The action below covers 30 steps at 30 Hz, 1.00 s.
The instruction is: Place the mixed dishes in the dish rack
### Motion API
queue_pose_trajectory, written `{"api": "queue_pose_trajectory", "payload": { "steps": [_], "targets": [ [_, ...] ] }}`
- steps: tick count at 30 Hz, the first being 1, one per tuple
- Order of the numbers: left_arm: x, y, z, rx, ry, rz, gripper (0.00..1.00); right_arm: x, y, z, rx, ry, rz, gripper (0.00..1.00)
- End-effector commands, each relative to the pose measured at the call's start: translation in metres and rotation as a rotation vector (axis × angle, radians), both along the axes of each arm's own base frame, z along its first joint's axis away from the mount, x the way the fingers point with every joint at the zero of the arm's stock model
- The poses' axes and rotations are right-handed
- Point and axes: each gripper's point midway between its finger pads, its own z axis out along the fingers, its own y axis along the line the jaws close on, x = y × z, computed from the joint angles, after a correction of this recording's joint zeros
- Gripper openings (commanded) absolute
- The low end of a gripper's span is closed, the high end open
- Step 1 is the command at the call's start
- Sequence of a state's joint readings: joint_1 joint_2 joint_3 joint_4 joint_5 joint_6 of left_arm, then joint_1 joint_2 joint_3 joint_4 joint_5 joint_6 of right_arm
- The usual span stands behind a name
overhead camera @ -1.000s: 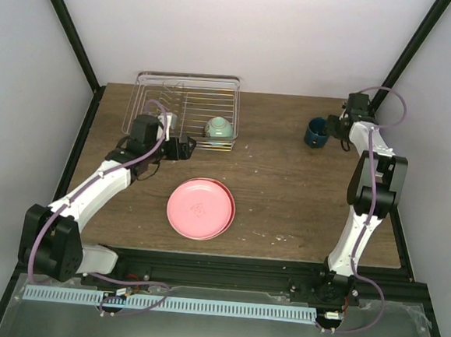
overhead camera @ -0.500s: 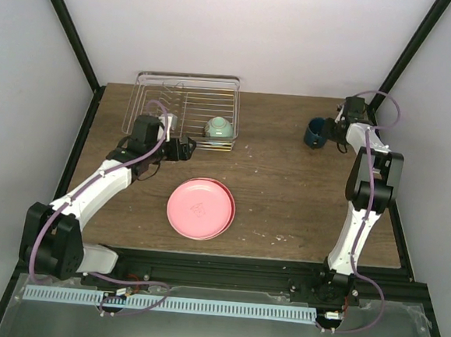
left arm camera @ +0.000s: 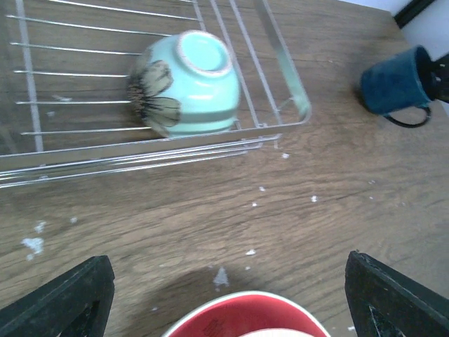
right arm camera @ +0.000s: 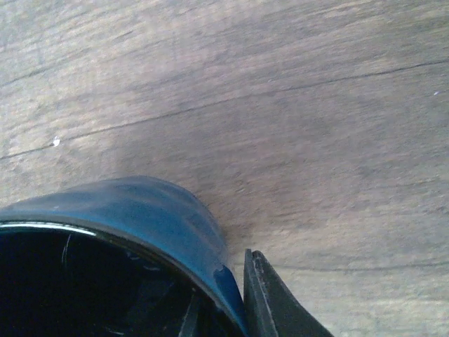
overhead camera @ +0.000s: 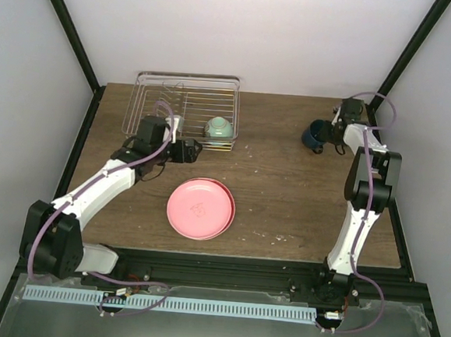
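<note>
The dark blue cup (overhead camera: 316, 134) stands at the table's back right. My right gripper (overhead camera: 331, 133) is shut on its wall, one finger inside and one outside. In the right wrist view the outer finger (right arm camera: 270, 302) presses the cup (right arm camera: 140, 203) rim. The pale mint bowl (overhead camera: 218, 127) lies upside down in the front right corner of the dish rack (overhead camera: 189, 77). My left gripper (overhead camera: 194, 151) hangs open just in front of the rack, empty. A pink plate (overhead camera: 199, 208) lies on top of a plate stack at mid table. Its reddish rim (left arm camera: 245, 319) shows between the left fingertips (left arm camera: 63, 302).
The left wrist view also shows the bowl (left arm camera: 186, 84), the rack's front wires (left arm camera: 140, 151) and the cup (left arm camera: 396, 88). White crumbs dot the wood. Black frame posts and pale walls close in the back and sides.
The right jaws have closed on the cup's wall, and the cup has shifted slightly. The left gripper has slid a little to the right along the rack's front, still open.
</note>
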State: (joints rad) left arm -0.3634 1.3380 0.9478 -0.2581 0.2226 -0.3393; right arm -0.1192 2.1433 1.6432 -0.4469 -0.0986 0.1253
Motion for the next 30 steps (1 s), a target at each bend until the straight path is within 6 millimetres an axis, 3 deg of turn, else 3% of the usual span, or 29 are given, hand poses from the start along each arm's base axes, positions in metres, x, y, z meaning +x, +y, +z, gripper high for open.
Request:
{"api": "queue_pose_trajectory", "payload": {
  "steps": [1, 8, 16, 23, 30],
  "targets": [
    [0.0, -0.031, 0.014, -0.025, -0.025, -0.071, 0.91, -0.007, 0.043, 0.029, -0.071, -0.036, 0.085, 0.03],
    [-0.007, -0.07, 0.014, -0.079, -0.008, -0.144, 0.91, -0.031, 0.126, 0.088, -0.218, -0.159, 0.2, 0.01],
    [-0.011, -0.084, 0.009, -0.137, 0.017, -0.159, 0.91, -0.082, 0.18, 0.138, -0.296, -0.254, 0.226, 0.01],
    [-0.014, -0.088, 0.01, -0.155, 0.016, -0.145, 0.91, -0.118, 0.222, 0.145, -0.387, -0.275, 0.235, 0.01],
    [-0.02, -0.085, 0.017, -0.195, 0.008, -0.121, 0.91, -0.136, 0.277, 0.129, -0.451, -0.277, 0.274, 0.01]
  ]
}}
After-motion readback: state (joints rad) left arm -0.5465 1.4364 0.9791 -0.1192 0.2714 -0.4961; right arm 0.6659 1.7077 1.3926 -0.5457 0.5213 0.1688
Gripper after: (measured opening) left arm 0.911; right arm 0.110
